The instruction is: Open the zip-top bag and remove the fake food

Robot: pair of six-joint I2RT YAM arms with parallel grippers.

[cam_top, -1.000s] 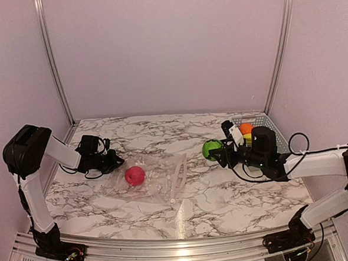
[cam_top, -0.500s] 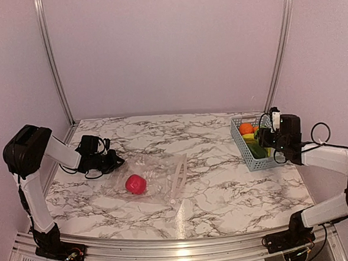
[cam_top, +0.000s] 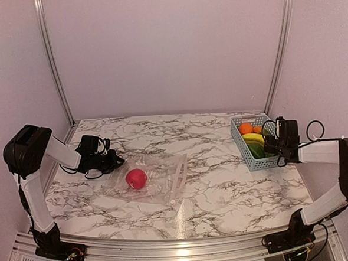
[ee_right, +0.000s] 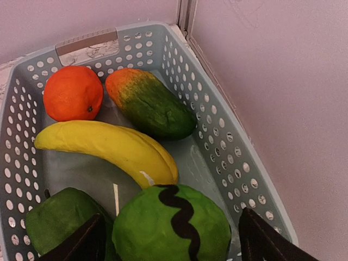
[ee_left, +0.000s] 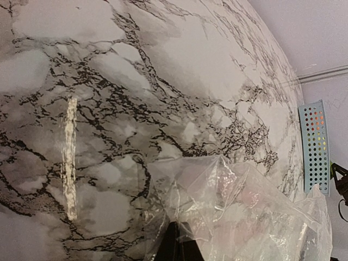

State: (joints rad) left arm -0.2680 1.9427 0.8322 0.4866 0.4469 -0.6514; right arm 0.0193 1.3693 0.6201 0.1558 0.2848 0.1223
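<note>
The clear zip-top bag [cam_top: 159,174] lies flat on the marble table at centre left, with a red-pink piece [cam_top: 135,179] of the fake food inside. My left gripper [cam_top: 118,162] is shut on the bag's left corner; in the left wrist view its dark fingertips [ee_left: 179,242] pinch crinkled plastic [ee_left: 244,212]. My right gripper [cam_top: 268,143] hangs open over the light blue basket [cam_top: 239,139]. In the right wrist view its fingers stand wide on either side of a green round piece with a black wavy stripe [ee_right: 174,225], which lies in the basket.
The basket [ee_right: 217,125] also holds a yellow banana [ee_right: 109,147], an orange [ee_right: 73,92], a green-and-orange piece [ee_right: 149,103] and another green piece [ee_right: 57,220]. It stands at the table's far right corner beside the wall. The basket also shows in the left wrist view [ee_left: 314,147].
My right arm carried the green piece from the table's middle to the basket, and the piece now lies there between open fingers. The red-pink piece shifted slightly in the bag.
</note>
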